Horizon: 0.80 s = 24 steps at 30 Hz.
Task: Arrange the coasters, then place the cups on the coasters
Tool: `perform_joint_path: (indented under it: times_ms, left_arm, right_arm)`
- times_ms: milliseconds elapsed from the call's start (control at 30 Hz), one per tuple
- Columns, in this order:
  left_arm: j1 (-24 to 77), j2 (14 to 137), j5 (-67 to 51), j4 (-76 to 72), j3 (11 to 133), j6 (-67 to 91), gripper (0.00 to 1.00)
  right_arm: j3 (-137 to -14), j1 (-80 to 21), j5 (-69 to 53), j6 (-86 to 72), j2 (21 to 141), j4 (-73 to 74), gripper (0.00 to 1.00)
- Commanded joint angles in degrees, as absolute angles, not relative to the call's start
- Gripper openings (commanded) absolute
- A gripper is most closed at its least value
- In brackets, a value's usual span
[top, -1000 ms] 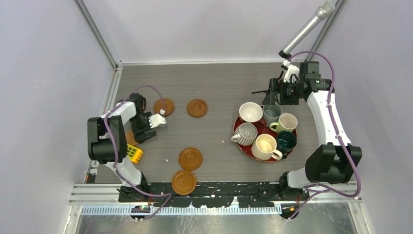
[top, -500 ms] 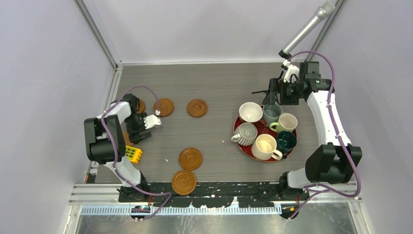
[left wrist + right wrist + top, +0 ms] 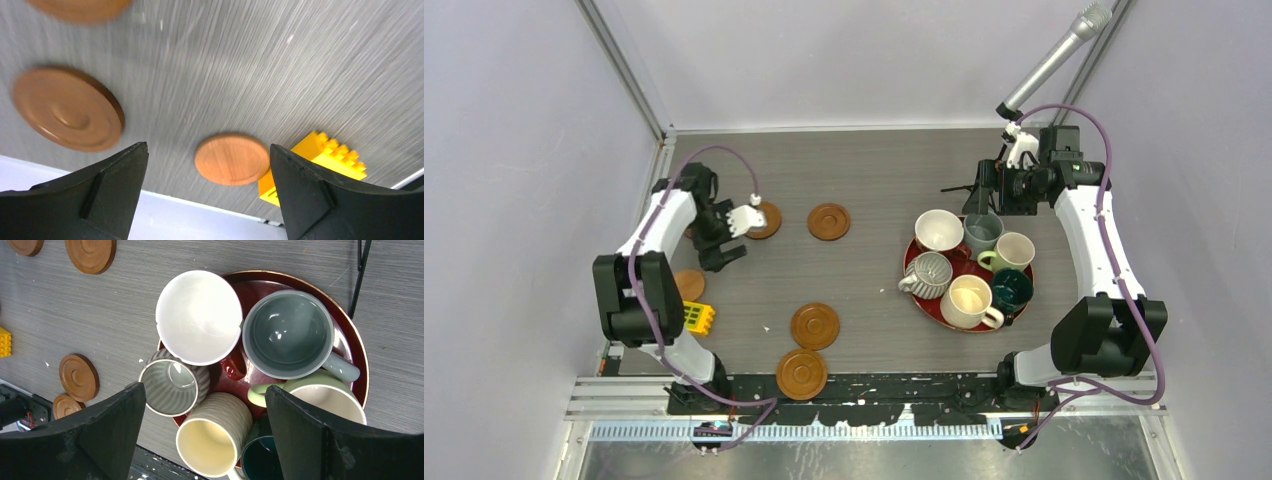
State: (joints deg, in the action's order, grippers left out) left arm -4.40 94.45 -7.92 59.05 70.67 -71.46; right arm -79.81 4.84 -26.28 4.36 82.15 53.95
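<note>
Several brown wooden coasters lie on the table: three in a row on the far side [image 3: 762,220] [image 3: 829,221], two near the front [image 3: 815,326] [image 3: 802,373] and a plain one [image 3: 690,284] by the yellow block. My left gripper [image 3: 720,243] hovers open and empty between them. In the left wrist view that plain coaster [image 3: 231,158] shows between the jaws of the left gripper [image 3: 208,146], and a ringed coaster [image 3: 67,115] lies left. The cups, white [image 3: 938,230], grey-blue [image 3: 982,233], pale green [image 3: 1013,250], ribbed grey [image 3: 929,273], cream [image 3: 969,300] and dark teal [image 3: 1012,288], stand on the red tray [image 3: 357,347]. My right gripper [image 3: 984,195] [image 3: 205,387] hangs open above them.
A yellow toy block [image 3: 701,318] sits at the near left beside the plain coaster. A microphone on a pole [image 3: 1054,60] slants in at the far right. A thin black cable [image 3: 361,275] runs by the tray's far edge. Walls close in on the left, right and far sides.
My left arm has swung from the near left toward the far side and its jaws stand wider. The coaster by the yellow block is now uncovered. The right arm has not moved.
</note>
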Motion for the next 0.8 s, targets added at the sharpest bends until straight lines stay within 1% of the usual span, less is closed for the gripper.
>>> perform_joint_path:
  times_ms: [0, 133, 267, 367, 467, 767]
  left_arm:
    - [6.1, 88.7, -15.7, 64.2, 72.7, -64.0, 0.94]
    - [20.0, 86.3, -18.2, 60.8, 71.1, -57.1, 0.95]
    - [32.9, 87.6, -20.3, 57.1, 71.7, -47.5, 0.92]
    - [40.3, 88.3, -20.5, 53.9, 69.2, -44.3, 0.89]
    - [46.0, 88.6, -17.5, 50.0, 64.6, -44.2, 0.87]
    - [47.6, 91.5, -9.9, 41.1, 58.9, -43.1, 0.86]
  right_arm:
    - [-82.3, 4.7, -27.4, 3.5, 82.4, 51.8, 0.93]
    - [-82.1, 4.7, -27.4, 2.9, 82.2, 51.6, 0.93]
    - [-81.6, 4.7, -27.3, 2.6, 81.6, 51.7, 0.93]
    - [-80.9, 4.7, -26.9, 2.7, 80.8, 51.8, 0.93]
    - [-80.2, 4.7, -26.6, 3.0, 79.8, 52.0, 0.93]
    - [-78.4, 4.7, -26.8, 3.0, 78.4, 51.9, 0.93]
